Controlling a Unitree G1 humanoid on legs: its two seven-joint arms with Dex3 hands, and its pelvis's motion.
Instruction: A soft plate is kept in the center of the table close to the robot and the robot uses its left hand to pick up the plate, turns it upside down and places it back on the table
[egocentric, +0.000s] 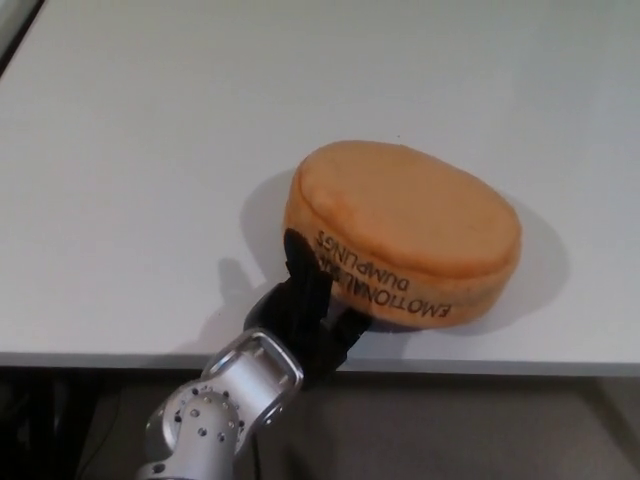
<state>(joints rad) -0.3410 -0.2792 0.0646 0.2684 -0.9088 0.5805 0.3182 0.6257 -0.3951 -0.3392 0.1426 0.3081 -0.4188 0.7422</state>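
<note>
An orange soft plate (405, 225) shows its flat underside upward, with black upside-down lettering on its side wall. Its left edge is raised a little above the white table (150, 150); the right part looks close to the surface. My left hand (310, 305) comes in from the lower left and is shut on the plate's near-left rim, one black finger lying up over the side wall and the others underneath. My right hand does not show.
The table's front edge (480, 362) runs just below the plate and hand. A dark strip (12, 25) marks the table's far-left corner. My silver left forearm (215, 415) hangs off the table's front.
</note>
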